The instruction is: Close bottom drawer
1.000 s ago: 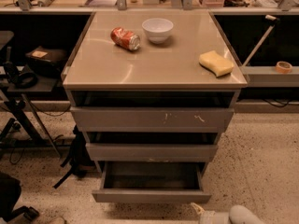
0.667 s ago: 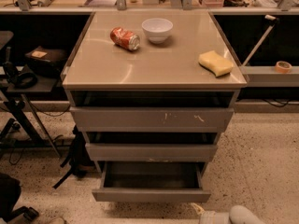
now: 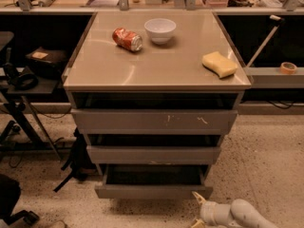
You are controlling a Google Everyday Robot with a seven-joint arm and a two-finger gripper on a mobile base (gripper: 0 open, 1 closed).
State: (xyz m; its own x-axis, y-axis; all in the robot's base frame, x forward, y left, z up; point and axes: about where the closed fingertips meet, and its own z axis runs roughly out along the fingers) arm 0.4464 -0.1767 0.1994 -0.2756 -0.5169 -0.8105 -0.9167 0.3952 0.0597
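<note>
The bottom drawer point(image 3: 153, 191) is the lowest of three grey drawers in the cabinet. It stands pulled out, with a plain flat front and a dark, empty inside. My gripper point(image 3: 196, 210) is low at the bottom right, just in front of and below the drawer front's right corner. It points left and touches the drawer. Its two pale fingertips point(image 3: 198, 197) stand apart with nothing between them. The white arm point(image 3: 242, 214) runs off to the lower right.
The middle drawer point(image 3: 153, 154) and the scratched top drawer point(image 3: 153, 121) stick out slightly. On the cabinet top point(image 3: 156, 65) lie a red can point(image 3: 127, 39), a white bowl point(image 3: 160, 30) and a yellow sponge point(image 3: 219, 64). A black stand point(image 3: 28, 122) and cables are at the left. The floor is speckled.
</note>
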